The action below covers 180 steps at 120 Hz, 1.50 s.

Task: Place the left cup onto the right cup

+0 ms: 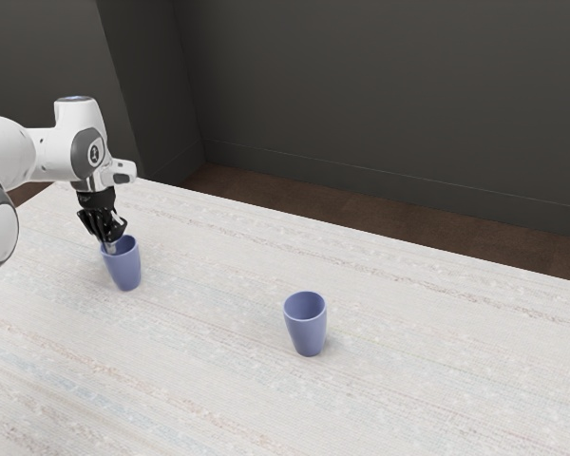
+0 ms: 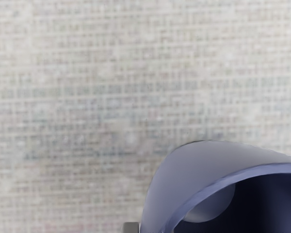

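Two blue-violet cups stand upright on the pale table. The left cup (image 1: 123, 265) is at the exterior view's left and the right cup (image 1: 305, 323) sits near the middle, well apart from it. My gripper (image 1: 105, 241) points down at the left cup's rim on the side nearest the arm. Its black fingers stand close together, pinching the cup's wall. In the wrist view the left cup (image 2: 203, 174) looms just under my hand, with its dark inside showing. The cup's base appears to rest on the table.
The woven, pale tabletop (image 1: 418, 380) stretches wide around both cups. Dark walls and a brown floor strip (image 1: 408, 218) lie beyond the table's far edge.
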Available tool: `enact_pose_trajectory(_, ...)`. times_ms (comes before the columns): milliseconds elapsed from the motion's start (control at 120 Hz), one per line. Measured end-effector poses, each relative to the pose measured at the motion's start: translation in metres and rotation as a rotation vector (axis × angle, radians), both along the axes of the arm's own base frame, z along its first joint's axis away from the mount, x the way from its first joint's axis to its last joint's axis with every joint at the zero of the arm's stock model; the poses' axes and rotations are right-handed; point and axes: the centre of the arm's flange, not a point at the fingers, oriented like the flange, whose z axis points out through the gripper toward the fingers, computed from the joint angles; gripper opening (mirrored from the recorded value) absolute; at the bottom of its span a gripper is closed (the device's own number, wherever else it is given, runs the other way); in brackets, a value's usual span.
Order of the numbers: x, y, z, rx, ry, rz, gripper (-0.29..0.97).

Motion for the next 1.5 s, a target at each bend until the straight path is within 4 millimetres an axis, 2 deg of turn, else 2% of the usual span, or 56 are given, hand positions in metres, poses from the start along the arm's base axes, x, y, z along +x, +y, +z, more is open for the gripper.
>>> enact_pose_trajectory(233,-0.001,-0.001,0.013,0.007,-0.016,-0.001,-0.10)
enact_pose_trajectory(608,-0.001,-0.022,0.063,0.011,-0.073,-0.029,-0.11)
enact_pose_trajectory(1025,-0.004,-0.066,0.119,0.002,-0.117,-0.092,-0.11)
enact_pose_trajectory(1500,-0.006,-0.119,0.150,-0.020,-0.118,-0.170,-0.11)
